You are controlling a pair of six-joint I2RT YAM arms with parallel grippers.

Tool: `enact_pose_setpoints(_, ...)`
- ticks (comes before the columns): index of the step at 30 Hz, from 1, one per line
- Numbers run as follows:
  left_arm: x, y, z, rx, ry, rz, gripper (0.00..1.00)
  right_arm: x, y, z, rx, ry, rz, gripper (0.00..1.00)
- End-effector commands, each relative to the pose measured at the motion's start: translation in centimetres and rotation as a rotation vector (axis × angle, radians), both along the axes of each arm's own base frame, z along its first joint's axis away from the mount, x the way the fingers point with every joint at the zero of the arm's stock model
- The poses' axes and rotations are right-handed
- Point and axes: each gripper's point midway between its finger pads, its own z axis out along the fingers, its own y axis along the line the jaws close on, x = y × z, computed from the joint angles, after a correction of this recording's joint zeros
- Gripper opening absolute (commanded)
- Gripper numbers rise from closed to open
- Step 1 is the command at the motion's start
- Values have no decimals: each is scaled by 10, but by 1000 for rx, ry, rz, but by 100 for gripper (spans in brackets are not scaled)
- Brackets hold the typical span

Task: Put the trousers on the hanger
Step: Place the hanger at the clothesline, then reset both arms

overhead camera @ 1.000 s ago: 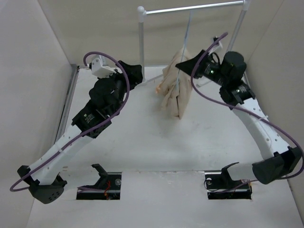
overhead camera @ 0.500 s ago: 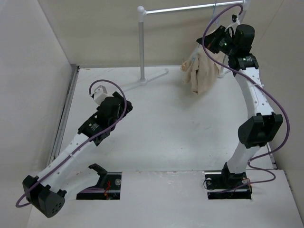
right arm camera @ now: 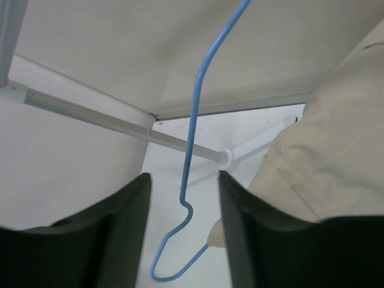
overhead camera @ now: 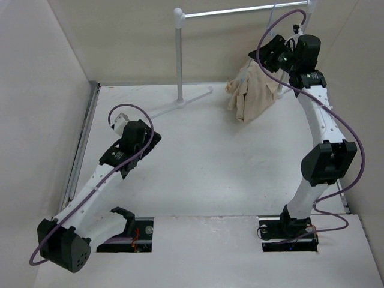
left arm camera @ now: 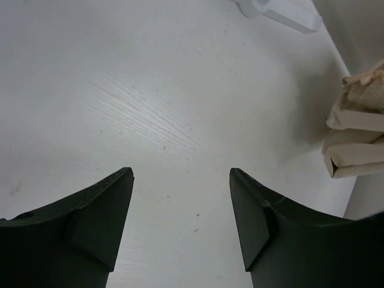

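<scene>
White tabletop (overhead camera: 210, 162) under my left gripper (left arm camera: 181, 174), fingers spread, empty. I note right gripper (right arm camera: 183, 177) parted: hanger (right arm camera: 194, 120) wire between its fingers, trousers (right arm camera: 324, 156) just beside, rightward.

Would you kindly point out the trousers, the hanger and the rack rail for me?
trousers (overhead camera: 249, 99): top external view, middle of the hanging beige cloth.
hanger (right arm camera: 192, 120): right wrist view, its blue wire neck.
rack rail (overhead camera: 240, 11): top external view, middle of the metal bar.
</scene>
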Motion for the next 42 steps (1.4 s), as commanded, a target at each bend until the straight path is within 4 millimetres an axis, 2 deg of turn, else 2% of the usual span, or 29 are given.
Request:
enact_pose_setpoints(1, -3, 6, -13, -30, 66, 17, 62, 3, -17, 24, -13, -88, -47, 59)
enact_pose_setpoints(5, 0, 14, -13, -37, 68, 33, 62, -7, -25, 38, -14, -109, -66, 82)
enact_pose_setpoints(6, 1, 16, -12, -37, 65, 34, 62, -11, -26, 43, -14, -117, -70, 100)
enact_pose_setpoints(11, 5, 17, -6, -16, 65, -6, 62, -40, -38, 62, -17, -150, -112, 100)
enact_pose_setpoints(13, 7, 12, -4, -1, 64, -43, 61, -56, -41, 62, -19, -154, -136, 100)
enact_pose_setpoints(15, 7, 5, -6, 27, 73, -87, 61, -70, -46, 53, -27, -137, -176, 100)
enact_pose_setpoints(19, 4, -14, -13, 77, 99, -172, 63, -104, -62, 2, -48, -41, -280, 100)
enact_pose_setpoints(23, -3, -27, -32, 103, 180, -221, 65, -144, -71, -65, -74, 76, -355, 100)
enact_pose_setpoints(28, -8, -40, -48, 117, 214, -267, 68, -202, -84, -162, -107, 268, -431, 100)
enact_pose_setpoints(31, -9, -47, -54, 123, 223, -289, 69, -231, -86, -207, -98, 361, -458, 100)
enact_pose_setpoints(33, -9, -52, -58, 131, 233, -304, 70, -245, -88, -229, -90, 411, -481, 100)
enact_pose_setpoints(36, -9, -63, -63, 137, 245, -340, 70, -257, -90, -250, -83, 456, -503, 100)
enact_pose_setpoints(39, -10, -74, -68, 131, 244, -372, 69, -262, -94, -261, -93, 482, -525, 100)
enact_pose_setpoints(42, -12, -81, -72, 128, 243, -393, 68, -263, -96, -264, -100, 493, -537, 100)
